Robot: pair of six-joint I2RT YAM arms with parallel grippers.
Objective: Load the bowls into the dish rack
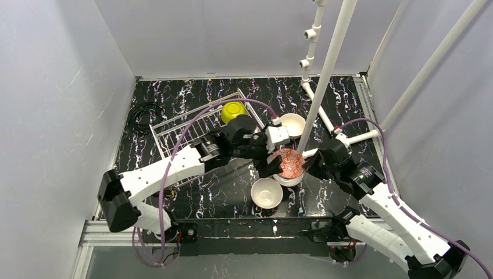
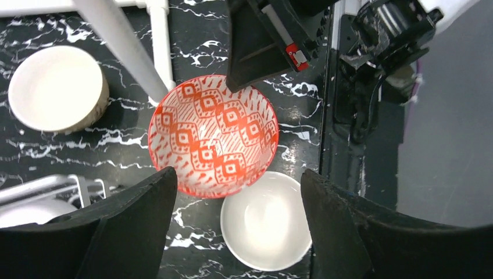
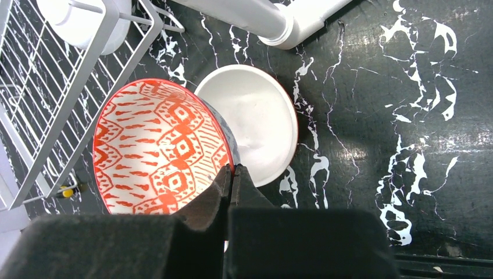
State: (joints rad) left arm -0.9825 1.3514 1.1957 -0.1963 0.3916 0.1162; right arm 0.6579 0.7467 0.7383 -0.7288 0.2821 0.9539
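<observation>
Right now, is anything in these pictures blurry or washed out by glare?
Left wrist view: glare whitens the centre of the round red-and-white patterned bowl; the black left gripper is out of focus. Right wrist view: the black right gripper is blurred, the bowl crisp. Top view: evenly lit.

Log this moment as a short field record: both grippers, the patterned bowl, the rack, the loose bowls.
right gripper: shut on the rim of the red-patterned bowl, holding it tilted
left gripper: open, jaws spread either side of that bowl, not touching it
dish rack: yellow-green bowl at its far corner
bowls on table: white bowl nearest the arms; tan bowl by the pipe frame; white-inside bowl partly under the held one
</observation>
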